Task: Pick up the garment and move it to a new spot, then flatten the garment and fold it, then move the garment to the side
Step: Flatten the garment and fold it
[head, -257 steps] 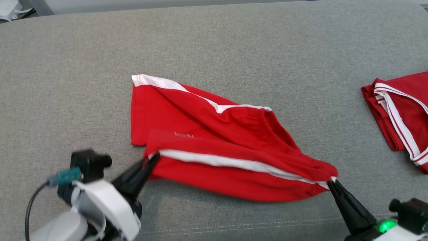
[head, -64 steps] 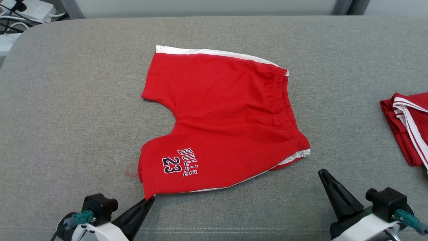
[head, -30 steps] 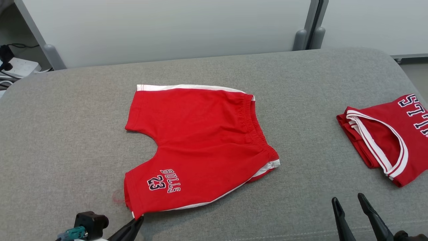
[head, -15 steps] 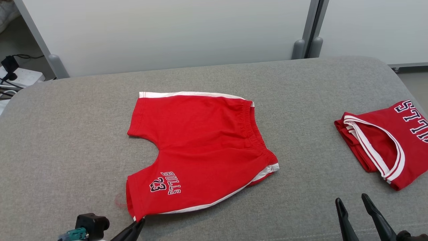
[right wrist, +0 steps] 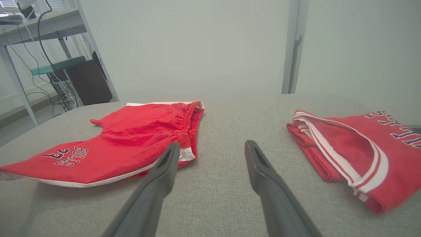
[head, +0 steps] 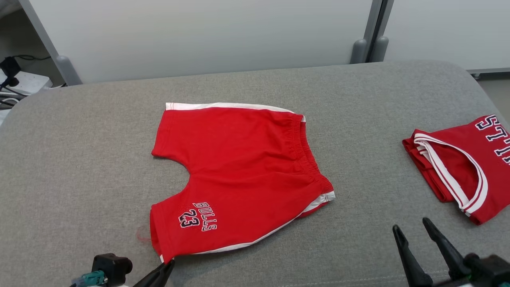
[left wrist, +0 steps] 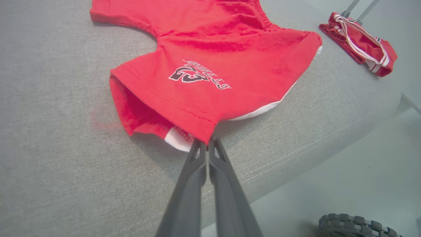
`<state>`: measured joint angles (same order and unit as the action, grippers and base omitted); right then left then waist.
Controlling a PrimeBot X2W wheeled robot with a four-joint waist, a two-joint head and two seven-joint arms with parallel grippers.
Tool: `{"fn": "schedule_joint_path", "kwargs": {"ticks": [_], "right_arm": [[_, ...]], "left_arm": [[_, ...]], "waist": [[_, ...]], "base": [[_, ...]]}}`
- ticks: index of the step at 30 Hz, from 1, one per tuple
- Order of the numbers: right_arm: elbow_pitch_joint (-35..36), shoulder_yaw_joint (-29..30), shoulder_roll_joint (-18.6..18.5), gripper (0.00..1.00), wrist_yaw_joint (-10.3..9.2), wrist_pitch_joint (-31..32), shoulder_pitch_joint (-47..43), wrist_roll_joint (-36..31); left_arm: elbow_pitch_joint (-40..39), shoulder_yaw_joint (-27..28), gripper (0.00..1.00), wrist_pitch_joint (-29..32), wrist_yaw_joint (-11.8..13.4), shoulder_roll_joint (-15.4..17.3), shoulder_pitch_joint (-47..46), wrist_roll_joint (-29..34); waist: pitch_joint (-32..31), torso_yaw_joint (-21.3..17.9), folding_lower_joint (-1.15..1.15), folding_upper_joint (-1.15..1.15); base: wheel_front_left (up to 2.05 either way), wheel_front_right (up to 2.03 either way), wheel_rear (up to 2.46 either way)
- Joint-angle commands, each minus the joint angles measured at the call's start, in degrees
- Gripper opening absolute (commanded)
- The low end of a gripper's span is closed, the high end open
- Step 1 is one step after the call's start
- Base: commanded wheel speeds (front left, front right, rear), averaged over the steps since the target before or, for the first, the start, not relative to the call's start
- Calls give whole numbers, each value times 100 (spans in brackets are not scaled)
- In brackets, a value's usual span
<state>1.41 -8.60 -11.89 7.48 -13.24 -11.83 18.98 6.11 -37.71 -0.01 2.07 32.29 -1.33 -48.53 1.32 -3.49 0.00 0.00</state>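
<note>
A grey fabric-covered padded tabletop [head: 79, 159] carries everything. Behind it stand pale wall panels [head: 199, 36] with three grey posts, one at the left [head: 63, 67] and two close together at the right [head: 366, 48].

There are two red garments. The task's garment, a pair of red shorts with white side stripes [head: 239, 159], lies spread flat near the middle of the tabletop, waistband toward the right and the two legs toward the left; the near leg bears a dark "BULLS 23" print [head: 198, 216]. A folded red jersey with white-trimmed edges [head: 458, 163] lies well apart at the right edge, with bare grey fabric between the two.

There are two end effectors. The right end effector [head: 410, 224] hovers over the near part of that gap, fingers spread wide and grasping nothing; from its wrist the shorts sit to one side and the jersey to the other. The left end effector [left wrist: 206, 142] is clenched on the near leg's hem corner, which is lifted slightly so the leg opening gapes.

A white power strip with dark cables [head: 24, 81] sits beyond the tabletop's far left corner.
</note>
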Motion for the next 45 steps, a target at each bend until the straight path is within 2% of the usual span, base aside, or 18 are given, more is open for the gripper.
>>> {"fn": "schedule_joint_path", "kwargs": {"ticks": [1,6,10,19,24,25,26,27,28,34,38,43,45], "right_arm": [[-12,-279,-353,100,1,119,550,112],[-665,-980,-944,100,1,457,1372,388],[-1247,-1544,-1232,100,1,567,2029,589],[-2405,-2632,-1386,100,1,472,3261,905],[-2799,-2966,-1419,100,1,374,3575,1058],[-2872,-3052,-1425,84,1,352,3641,1095],[-2935,-3125,-1425,43,1,316,3698,1139],[-2993,-3207,-1426,16,1,294,3749,1179],[-3040,-3292,-1428,0,1,271,3790,1221],[-3149,-3574,-1520,0,1,45,3802,1525],[-2823,-3703,-1700,0,1,-75,3475,1857],[-2258,-3632,-2167,0,1,-145,2897,2149],[-1948,-3505,-2363,0,1,-160,2532,2226]], "left_arm": [[-138,217,0,-8,5,178,-260,22],[-165,139,0,63,-96,123,-569,125],[-144,50,0,97,-237,17,-918,239],[116,-65,0,22,-464,-237,-1481,391],[242,-78,0,-24,-501,-290,-1574,400],[267,-77,0,-40,-509,-299,-1589,397],[289,-74,0,-60,-516,-305,-1598,395],[311,-71,0,-74,-520,-308,-1602,390],[331,-67,0,-88,-522,-311,-1603,384],[388,-23,0,-146,-498,-265,-1520,320],[241,12,0,-119,-400,-148,-1289,237],[-271,157,0,6,-36,160,-707,34],[-742,266,0,93,233,376,-287,-113]], "waist": [[83,50,0,0],[342,269,0,0],[616,478,0,0],[994,733,0,0],[1073,778,0,0],[1086,782,0,0],[1094,782,0,0],[1100,781,0,0],[1104,778,0,0],[1063,739,0,0],[987,735,0,0],[878,709,0,0],[846,697,0,0]], "base": [[0,0,0],[0,0,0],[0,0,0],[0,0,0],[0,0,0],[0,0,0],[0,0,0],[0,0,0],[0,0,0],[0,0,0],[0,0,0],[0,0,0],[0,0,0]]}}
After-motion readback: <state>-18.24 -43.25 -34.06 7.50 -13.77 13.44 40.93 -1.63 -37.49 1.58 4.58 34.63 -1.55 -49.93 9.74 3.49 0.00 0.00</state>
